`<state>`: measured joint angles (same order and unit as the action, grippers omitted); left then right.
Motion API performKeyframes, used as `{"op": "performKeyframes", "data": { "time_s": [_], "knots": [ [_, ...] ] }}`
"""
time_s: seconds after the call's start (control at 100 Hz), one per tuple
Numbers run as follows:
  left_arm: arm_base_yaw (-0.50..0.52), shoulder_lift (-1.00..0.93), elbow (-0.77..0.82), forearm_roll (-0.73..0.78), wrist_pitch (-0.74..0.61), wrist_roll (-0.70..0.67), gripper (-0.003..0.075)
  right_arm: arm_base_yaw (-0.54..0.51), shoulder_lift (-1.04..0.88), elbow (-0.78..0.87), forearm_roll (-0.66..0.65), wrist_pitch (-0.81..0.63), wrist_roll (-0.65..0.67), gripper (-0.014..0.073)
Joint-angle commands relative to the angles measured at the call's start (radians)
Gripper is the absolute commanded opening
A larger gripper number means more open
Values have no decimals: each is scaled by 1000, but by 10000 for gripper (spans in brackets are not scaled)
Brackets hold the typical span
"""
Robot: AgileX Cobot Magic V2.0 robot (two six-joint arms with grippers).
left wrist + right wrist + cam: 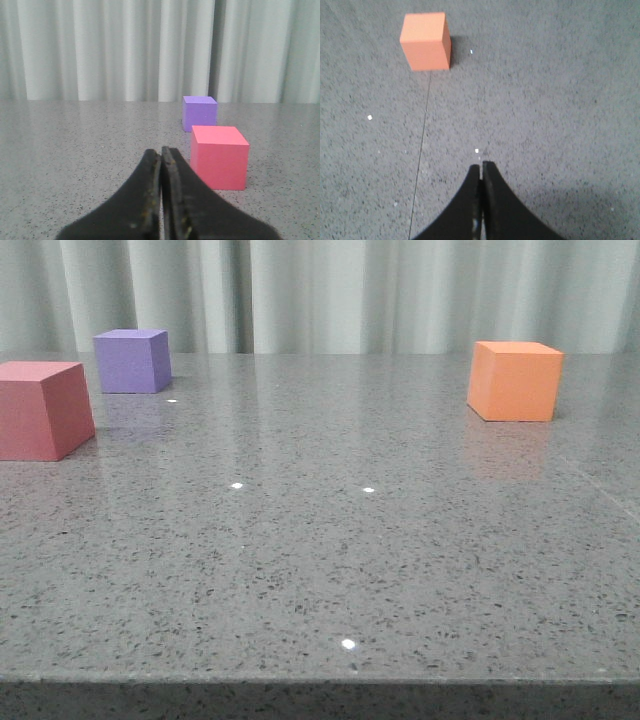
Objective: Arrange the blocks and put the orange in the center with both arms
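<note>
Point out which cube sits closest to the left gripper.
The pinkish-red cube: in the left wrist view it stands just beyond the left gripper, with the purple cube farther behind it. The orange cube sits far off on the table's right side.

I seem to be in a lab or test setup rather than a home. A bare, speckled grey stone-like counter [320,570] runs in front of me, and a plain pale pleated curtain [330,295] closes off the far side. The only objects are plain coloured cubes [513,380] on the counter.
</note>
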<state>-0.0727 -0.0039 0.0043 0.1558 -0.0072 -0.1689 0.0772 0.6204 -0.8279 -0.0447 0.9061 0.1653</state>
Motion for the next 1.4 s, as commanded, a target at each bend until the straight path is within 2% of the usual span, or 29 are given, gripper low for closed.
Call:
{"op": "performKeyframes", "data": {
  "time_s": [0.0, 0.08, 0.2, 0.27, 0.32, 0.55, 0.74, 1.07, 1.39],
  "knots": [
    [1, -33, 44, -8, -82, -8, -20, -5, 14, -34, 1, -19, -7, 21],
    [1, -33, 44, -8, -82, -8, -20, -5, 14, -34, 1, 7, -7, 162],
    [1, -33, 44, -8, -82, -8, -20, -5, 14, -34, 1, 39, -7, 444],
    [1, -33, 44, -8, -82, -8, -20, -5, 14, -34, 0, 53, -7, 549],
    [1, -33, 44, -8, -82, -8, -20, -5, 14, -34, 2, 50, -7, 586],
    [1, -33, 44, -8, -82, -8, -20, -5, 27, -35, 45, -15, -7, 594],
    [1, -33, 44, -8, -82, -8, -20, -5, 190, -99, 92, -36, -7, 594],
    [1, -33, 44, -8, -82, -8, -20, 27, 582, -348, 111, -39, -7, 594],
    [1, -33, 44, -8, -82, -8, -20, 79, 861, -630, 88, -37, -7, 594]
  ]
}}
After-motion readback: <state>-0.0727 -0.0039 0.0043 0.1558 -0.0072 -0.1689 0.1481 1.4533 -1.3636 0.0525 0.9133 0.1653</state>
